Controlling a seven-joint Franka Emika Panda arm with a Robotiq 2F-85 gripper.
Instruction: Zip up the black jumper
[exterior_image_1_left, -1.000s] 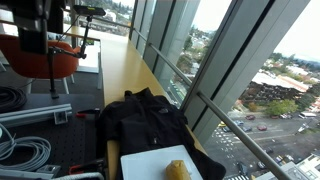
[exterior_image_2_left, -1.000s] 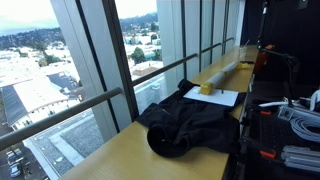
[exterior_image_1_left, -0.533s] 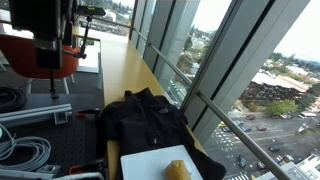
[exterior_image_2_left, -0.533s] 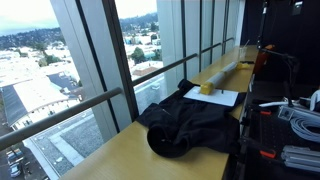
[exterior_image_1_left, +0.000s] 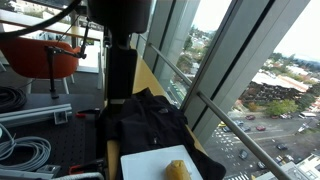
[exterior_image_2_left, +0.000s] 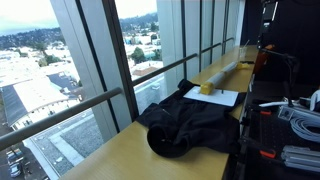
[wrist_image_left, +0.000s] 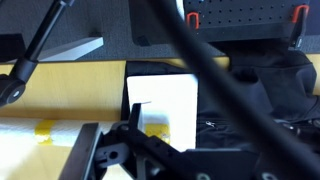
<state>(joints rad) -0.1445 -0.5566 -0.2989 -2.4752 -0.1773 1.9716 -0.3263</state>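
Note:
The black jumper (exterior_image_1_left: 146, 120) lies rumpled on the wooden ledge by the window, in both exterior views (exterior_image_2_left: 195, 125). In the wrist view it fills the right side (wrist_image_left: 255, 95), and a small silver zip pull (wrist_image_left: 210, 124) shows on it. My arm (exterior_image_1_left: 120, 40) is a dark blur above the far end of the jumper. The gripper (wrist_image_left: 115, 140) sits at the bottom of the wrist view, over the white board. Its fingers look apart and hold nothing.
A white board (exterior_image_1_left: 160, 162) with a yellow object (exterior_image_1_left: 178, 170) lies on the jumper, also in the wrist view (wrist_image_left: 165, 100). Window glass and a rail (exterior_image_1_left: 215, 110) run along the ledge. Coiled cables (exterior_image_1_left: 25, 150) lie on the perforated table.
My arm has swung from the far left of the exterior view to the middle, over the far end of the jumper. The jumper and the board have not moved.

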